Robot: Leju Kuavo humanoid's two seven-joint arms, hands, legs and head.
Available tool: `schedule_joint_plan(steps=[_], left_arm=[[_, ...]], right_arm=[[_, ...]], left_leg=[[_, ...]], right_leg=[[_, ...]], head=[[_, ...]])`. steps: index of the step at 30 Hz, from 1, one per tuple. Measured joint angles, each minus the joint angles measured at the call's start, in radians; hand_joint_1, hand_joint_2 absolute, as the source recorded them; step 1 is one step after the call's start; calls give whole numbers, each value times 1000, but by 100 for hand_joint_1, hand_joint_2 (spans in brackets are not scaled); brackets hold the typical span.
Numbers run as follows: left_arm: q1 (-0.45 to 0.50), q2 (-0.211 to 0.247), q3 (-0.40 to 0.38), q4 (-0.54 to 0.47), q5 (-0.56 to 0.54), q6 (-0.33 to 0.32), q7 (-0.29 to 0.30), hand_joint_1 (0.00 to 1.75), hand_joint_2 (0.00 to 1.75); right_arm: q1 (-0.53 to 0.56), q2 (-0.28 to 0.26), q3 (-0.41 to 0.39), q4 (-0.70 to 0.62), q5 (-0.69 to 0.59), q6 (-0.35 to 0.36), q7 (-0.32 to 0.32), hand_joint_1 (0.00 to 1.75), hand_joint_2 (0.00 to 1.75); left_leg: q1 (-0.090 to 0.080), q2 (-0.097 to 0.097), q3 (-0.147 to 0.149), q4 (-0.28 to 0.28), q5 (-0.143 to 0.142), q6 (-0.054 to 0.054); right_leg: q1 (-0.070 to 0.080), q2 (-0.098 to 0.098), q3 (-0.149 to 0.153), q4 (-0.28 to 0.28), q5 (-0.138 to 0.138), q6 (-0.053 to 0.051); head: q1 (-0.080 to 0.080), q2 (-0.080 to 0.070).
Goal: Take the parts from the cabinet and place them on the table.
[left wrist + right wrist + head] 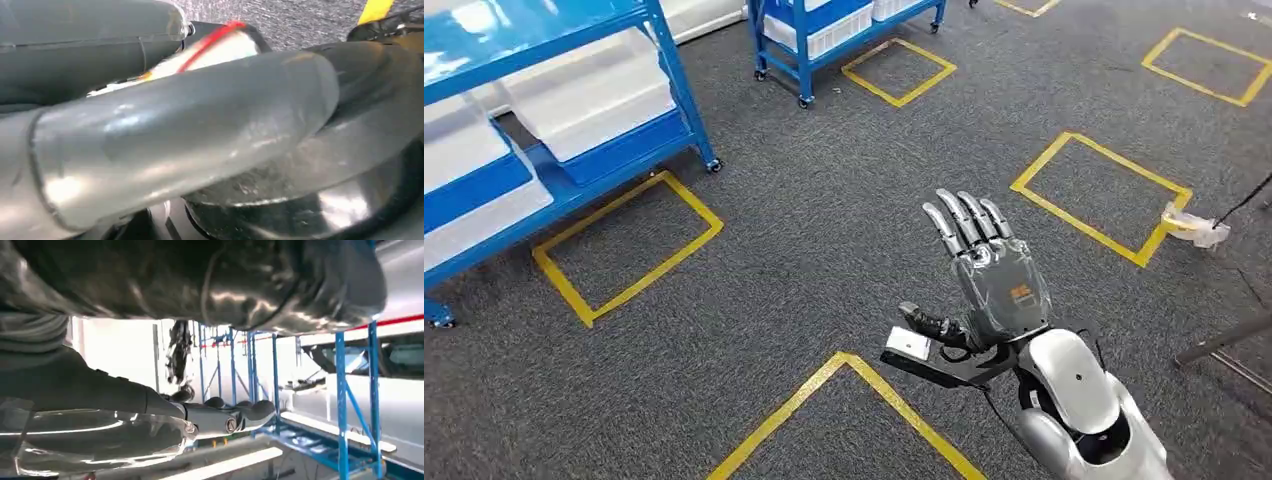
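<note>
My right hand (994, 270) is raised over the grey carpet with its fingers stretched out and apart, and nothing lies in it. In the right wrist view its fingers (225, 420) reach out with nothing in them, towards blue racks. The blue cabinet (554, 150) stands at the far left, well away from the hand, with white bins (589, 95) on its shelves. No loose part shows on the shelves. In the left wrist view my left hand (165, 135) is a blurred close-up of its thick thumb. Something white with a red edge (220, 47) lies behind the thumb, and I cannot tell whether it is held.
A second blue rack (824, 35) on castors stands at the back. Yellow tape squares (624, 250) mark the carpet in several places. A crumpled scrap of tape (1194, 225) lies at the right, beside a thin dark pole.
</note>
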Motion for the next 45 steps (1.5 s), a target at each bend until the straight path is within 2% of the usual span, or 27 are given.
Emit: schedule_joint_plan(steps=[2, 3, 5, 6, 7, 9, 11, 12, 13, 14, 17, 19, 21, 22, 23, 27, 29, 30, 32, 34, 36, 37, 38, 42, 43, 44, 45], left_arm=[[0, 0, -3, 0, 2, 0, 1, 0, 0], [1, -2, -4, 0, 2, 0, 1, 0, 0], [-2, -3, -7, 0, 5, -1, 1, 0, 0], [-4, -5, -11, 0, 8, -1, 0, 0, 0], [-6, -8, -14, -1, 11, -1, 0, 0, 0], [-9, -8, -20, 0, 19, 0, 0, 0, 0], [-7, -7, -22, 0, 20, 0, -1, 0, 0], [-7, -4, -24, 0, 22, 1, 0, 0, 0], [-6, -5, -27, 0, 22, 0, 2, 0, 0], [-7, -4, -27, 0, 23, 1, 2, 0, 0], [-14, -3, -28, 0, 30, 3, 3, 0, 0], [-12, -2, -29, 0, 36, 3, 3, 0, 0], [-10, 1, -32, 0, 36, 4, 8, 0, 0], [-7, 2, -35, 0, 36, 4, 10, 0, 0], [-6, 5, -40, 0, 37, 4, 11, 0, 0], [-3, 3, -48, 0, 43, 8, 13, 0, 0], [-7, 2, -53, 0, 53, 15, 23, 0, 0], [-12, 0, -55, 0, 54, 19, 29, 0, 0], [-14, -3, -59, 0, 56, 19, 34, 0, 0], [-13, -5, -63, 0, 56, 19, 34, 0, 0], [-17, -8, -69, 0, 56, 19, 34, 0, 0], [-18, -9, -71, 0, 57, 19, 34, 0, 0], [-20, -10, -73, 0, 57, 19, 34, 0, 0], [-20, -10, -76, 0, 61, 21, 34, 0, 0], [-20, -8, -77, 0, 61, 22, 35, 0, 0], [-20, -10, -78, 0, 64, 22, 40, 0, 0], [-22, -9, -79, 0, 68, 23, 40, 0, 0]], right_arm=[[35, 2, -22, 17, -2, 0, -3, 0, 0], [48, 5, -33, 25, -3, 1, -5, 0, 0], [67, 11, -52, 42, -6, 0, -6, 0, 0], [75, 16, -62, 54, -8, 0, -8, 0, 0], [85, 18, -71, 66, -9, 0, -11, 0, 0], [107, 32, -85, 92, -10, -1, -16, 0, 0], [118, 44, -96, 111, -14, -1, -17, 0, 0], [125, 56, -105, 120, -19, 0, -17, 0, 0], [133, 65, -111, 136, -25, 3, -18, 0, 0], [144, 74, -119, 151, -32, 3, -18, 0, 0], [195, 91, -149, 222, -44, 0, -22, 0, 0], [214, 103, -157, 251, -47, -5, -26, 0, 0], [220, 115, -165, 273, -55, 0, -24, 0, 0], [226, 121, -174, 284, -63, 5, -18, 0, 0], [239, 129, -194, 301, -74, 10, -12, 0, 0], [306, 163, -288, 400, -117, -16, -11, 0, 0], [332, 169, -343, 477, -148, -41, -24, 0, 0], [349, 172, -374, 529, -161, -50, -35, 0, 0], [388, 176, -430, 608, -169, -62, -48, 0, 0], [405, 184, -465, 651, -171, -64, -53, 0, 0], [403, 190, -489, 679, -171, -66, -55, 0, 0], [404, 192, -498, 689, -167, -66, -55, 0, 0], [404, 195, -506, 703, -164, -65, -55, 0, 0], [411, 214, -520, 726, -162, -58, -47, 0, 0], [409, 221, -526, 731, -162, -55, -43, 0, 0], [411, 222, -537, 739, -162, -53, -41, 0, 0], [414, 223, -546, 750, -164, -52, -42, 0, 0]], left_leg=[[-3, -29, 0, 3, -1, 3], [-5, -45, 1, 6, -2, 4], [-7, -74, 4, 13, -7, 3], [-7, -87, 4, 16, -9, 0], [-7, -95, 0, 18, -11, -2], [-1, -116, -9, 20, -9, -11], [1, -142, -10, 12, -5, -25], [-2, -132, -9, 18, -11, -28], [-10, -67, -19, 46, -33, -33], [-9, -28, -49, 107, -69, -38], [-1, 3, -154, 313, -149, -51], [4, 9, -129, 264, -99, -58], [7, 37, -33, 87, -14, -58], [4, 84, 2, 15, -8, -56], [-9, 96, 12, 7, -15, -44], [-4, 40, 16, -3, -10, -15], [1, 22, 17, -6, -7, -4], [2, 8, 17, -6, -7, -1], [0, -23, 15, -3, -7, 3], [-1, -49, 16, 0, -9, 3], [-2, -73, 18, 6, -13, -2], [0, -81, 18, 10, -17, -5], [-4, -89, 13, 16, -20, -10], [-6, -125, 6, 7, -16, -32], [-4, -97, 9, 14, -23, -35], [-9, -41, -3, 47, -51, -42], [-6, -14, -34, 113, -94, -49]], right_leg=[[3, 7, -69, 115, -22, -2], [4, 9, -71, 103, 5, -5], [7, 23, -18, -38, 102, -19], [8, 54, 20, -130, 150, -26], [5, 105, 37, -164, 136, -31], [10, 88, 42, -181, 140, -25], [9, 67, 49, -188, 140, -32], [-5, 50, 57, -203, 146, -37], [-3, 39, 65, -210, 147, -42], [-1, 23, 69, -212, 147, -46], [2, -29, 73, -212, 139, -47], [2, -56, 75, -210, 134, -44], [1, -74, 82, -206, 126, -37], [4, -80, 87, -205, 122, -32], [11, -89, 88, -204, 117, -26], [9, -124, 104, -206, 105, -3], [1, -21, 77, -135, 55, 3], [1, 0, 34, -48, 8, 5], [2, 9, -47, 104, -45, 6], [3, 11, -57, 94, -5, 1], [3, 30, 16, -80, 101, -7], [0, 80, 56, -168, 132, -10], [2, 102, 62, -180, 121, -9], [-2, 54, 68, -192, 128, -29], [-5, 41, 71, -198, 130, -34], [-5, 31, 74, -200, 130, -39], [-3, 17, 75, -200, 128, -42]], head=[[0, 0], [0, 0], [0, 0], [0, 0], [0, 0], [0, 0], [1, 0], [1, 0], [-1, 0], [-5, 0], [-5, 0], [-6, 0], [-6, 0], [-6, 0], [-6, 0], [-4, 0], [-1, 0], [0, 0], [1, 0], [1, 0], [1, 0], [1, 0], [0, 0], [0, 0], [0, 0], [-5, 0], [-5, 0]])
